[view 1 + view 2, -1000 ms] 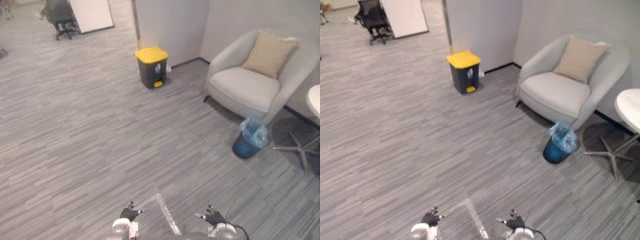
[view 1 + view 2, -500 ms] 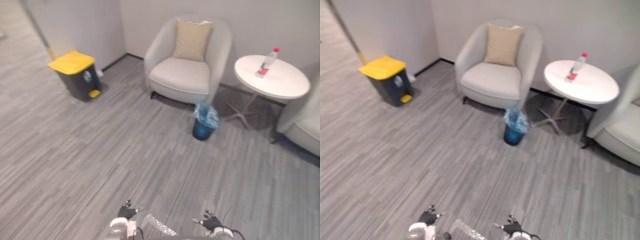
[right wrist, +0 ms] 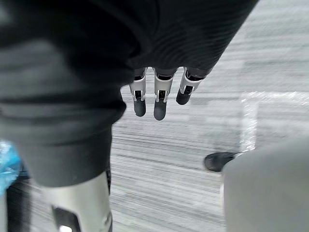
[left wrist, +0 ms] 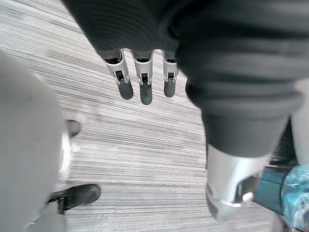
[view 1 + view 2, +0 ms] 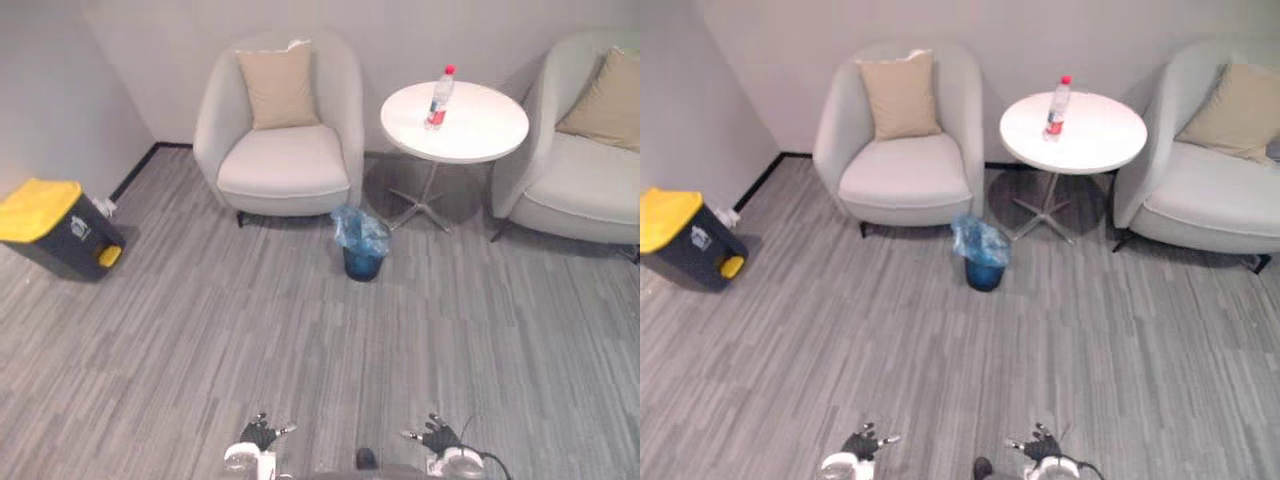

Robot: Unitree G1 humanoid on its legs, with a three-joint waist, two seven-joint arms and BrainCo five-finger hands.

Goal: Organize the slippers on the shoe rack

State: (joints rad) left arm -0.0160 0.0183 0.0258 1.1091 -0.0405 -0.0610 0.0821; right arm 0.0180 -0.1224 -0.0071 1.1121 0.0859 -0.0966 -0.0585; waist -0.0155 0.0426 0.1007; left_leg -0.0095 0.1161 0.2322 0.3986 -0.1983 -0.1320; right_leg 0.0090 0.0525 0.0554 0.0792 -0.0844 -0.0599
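My left hand (image 5: 259, 435) hangs low at the bottom edge of the left eye view, over grey striped floor. Its own wrist view has its fingers (image 4: 140, 84) straight and apart, with nothing held. My right hand (image 5: 437, 437) hangs at the same height a little to the right. Its fingers (image 3: 159, 99) are straight too and hold nothing. Both hands are open above bare floor.
Ahead stand a pale armchair (image 5: 285, 165) with a beige cushion, a round white table (image 5: 470, 135) with a bottle (image 5: 436, 98), and a second armchair (image 5: 580, 185) at right. A blue bin (image 5: 362, 245) with a blue bag sits before the first chair. A yellow-lidded bin (image 5: 50, 225) stands far left.
The whole picture has swung to the right: the yellow-lidded bin slid to the far left, and the table and second armchair came into view. The hands stay low and open.
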